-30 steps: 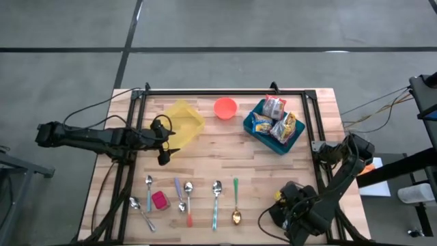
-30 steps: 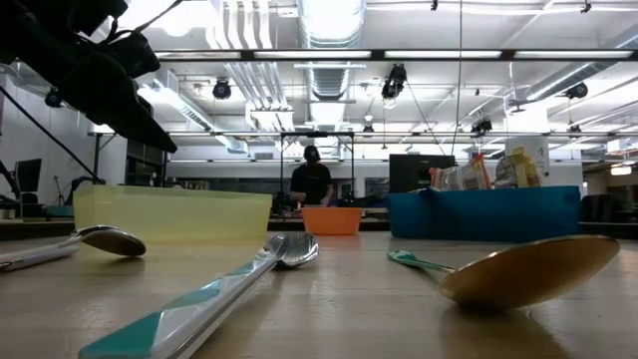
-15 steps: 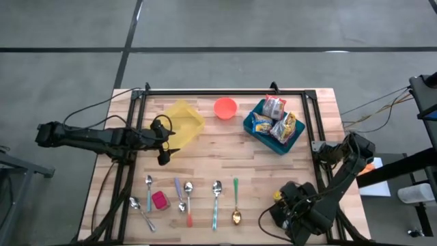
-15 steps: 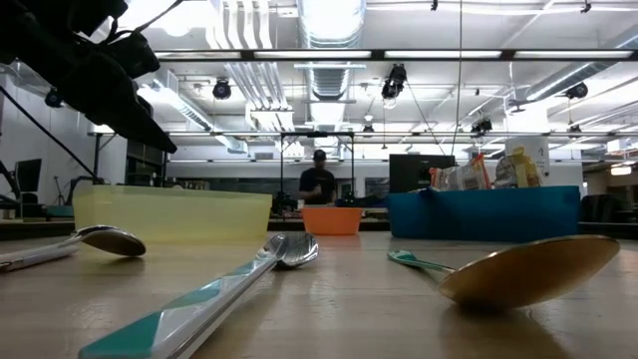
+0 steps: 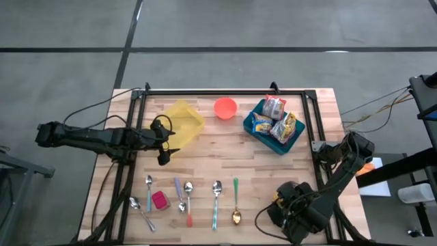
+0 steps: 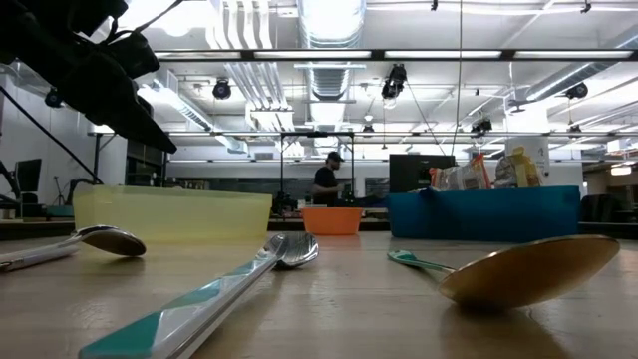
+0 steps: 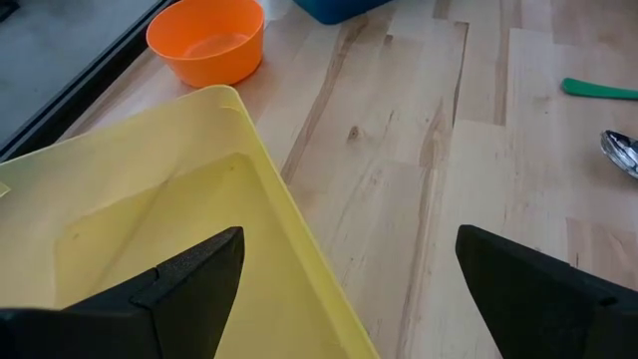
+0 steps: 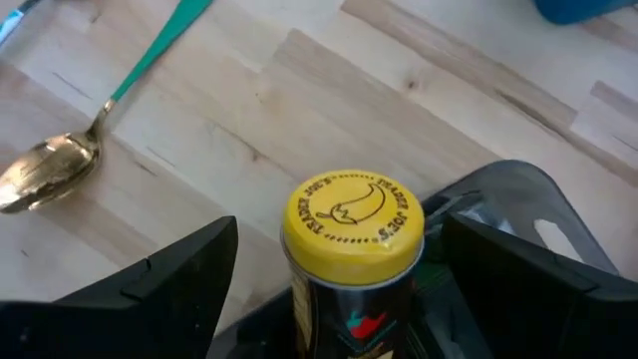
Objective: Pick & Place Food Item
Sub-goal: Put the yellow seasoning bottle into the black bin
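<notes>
Worktop: pale wood planks point(image 5: 225, 150) inside a dark frame, grey concrete floor all round; in the low view a person stands far off in the room behind.
Left claw point(image 7: 344, 269): spread wide and empty, hanging over the near right edge of the yellow bin point(image 5: 183, 123) at the far left of the worktop.
Right claw point(image 8: 334, 274): at the near right corner, fingers wide to either side of the yellow-lidded jar point(image 8: 349, 224); it looks straddled, not gripped.
Task item: the jar stands upright between the right fingers, with a dark see-through plastic tray around it.
Other food: snack packets in the blue bin point(image 5: 274, 126) at the far right; orange bowl point(image 5: 225, 107) between the bins.
Step in hand: probably the grasp. Centre the fingers on the jar's body below the lid, keep it upright, and close evenly.
Edges: the jar sits near the worktop's near edge, so lift straight up first.
Open room: bare wood between the spoons point(image 5: 205, 198) and the bins gives a clear path; stay above the spoon row.
</notes>
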{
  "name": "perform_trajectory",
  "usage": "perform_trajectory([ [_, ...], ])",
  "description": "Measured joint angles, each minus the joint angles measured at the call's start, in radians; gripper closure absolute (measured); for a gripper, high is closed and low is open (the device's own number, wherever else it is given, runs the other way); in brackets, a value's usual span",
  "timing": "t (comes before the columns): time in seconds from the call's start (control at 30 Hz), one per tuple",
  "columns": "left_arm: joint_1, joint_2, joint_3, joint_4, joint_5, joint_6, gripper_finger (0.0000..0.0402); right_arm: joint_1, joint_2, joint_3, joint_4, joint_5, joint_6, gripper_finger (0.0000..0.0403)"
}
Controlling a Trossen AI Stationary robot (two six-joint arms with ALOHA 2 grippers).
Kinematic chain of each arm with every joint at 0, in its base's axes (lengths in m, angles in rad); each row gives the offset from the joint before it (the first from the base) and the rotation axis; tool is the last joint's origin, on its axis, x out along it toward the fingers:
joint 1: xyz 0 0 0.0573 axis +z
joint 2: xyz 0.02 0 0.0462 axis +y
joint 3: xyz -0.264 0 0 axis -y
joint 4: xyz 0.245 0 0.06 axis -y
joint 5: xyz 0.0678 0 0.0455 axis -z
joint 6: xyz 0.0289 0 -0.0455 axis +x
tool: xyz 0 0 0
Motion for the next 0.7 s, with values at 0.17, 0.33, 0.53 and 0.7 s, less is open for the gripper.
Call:
perform_trajectory([
  [0.17, 0.000, 0.000, 0.000, 0.000, 0.000, 0.000, 0.0033, -0.001, 0.000, -0.031, 0.022, -0.046, -0.002, 0.0053],
  [0.33, 0.000, 0.000, 0.000, 0.000, 0.000, 0.000, 0.0033, 0.000, 0.000, -0.081, 0.075, -0.050, -0.002, 0.0053],
  [0.53, 0.000, 0.000, 0.000, 0.000, 0.000, 0.000, 0.0033, 0.000, 0.000, -0.097, 0.086, -0.050, -0.006, 0.0053],
  [0.7, 0.000, 0.000, 0.000, 0.000, 0.000, 0.000, 0.0033, 0.000, 0.000, -0.087, 0.083, -0.050, -0.006, 0.0082],
])
